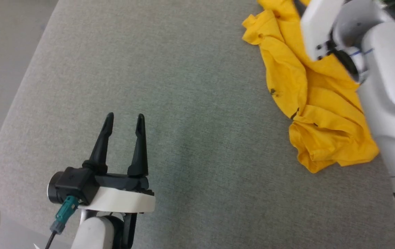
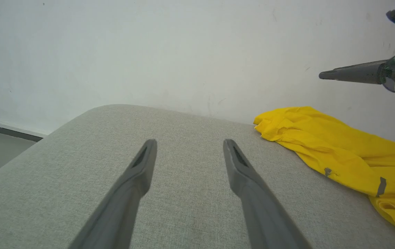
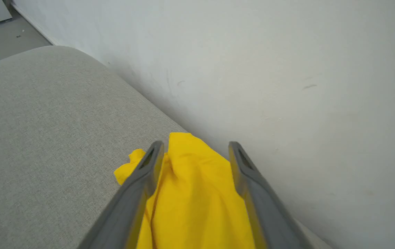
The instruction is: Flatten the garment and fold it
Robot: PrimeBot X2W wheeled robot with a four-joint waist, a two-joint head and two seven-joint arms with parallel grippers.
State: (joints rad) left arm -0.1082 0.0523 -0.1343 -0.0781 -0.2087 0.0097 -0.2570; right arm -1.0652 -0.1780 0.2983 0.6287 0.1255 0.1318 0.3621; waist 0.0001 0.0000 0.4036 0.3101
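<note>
**Garment crumpled at the cushion's right**

Head view: the left gripper stood with fingers apart over the grey cushion. The garment lay crumpled beside the right arm.

Left wrist view: the garment lay by the wall.

Right wrist view: the right gripper was spread above the yellow cloth.

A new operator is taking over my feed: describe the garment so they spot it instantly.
Find the wide grey fabric surface running along the white wall. At its wall-side edge, below the right gripper, the garment lies in a crumpled heap. It is the one bright yellow thing there, flecked with small dark marks.
</note>
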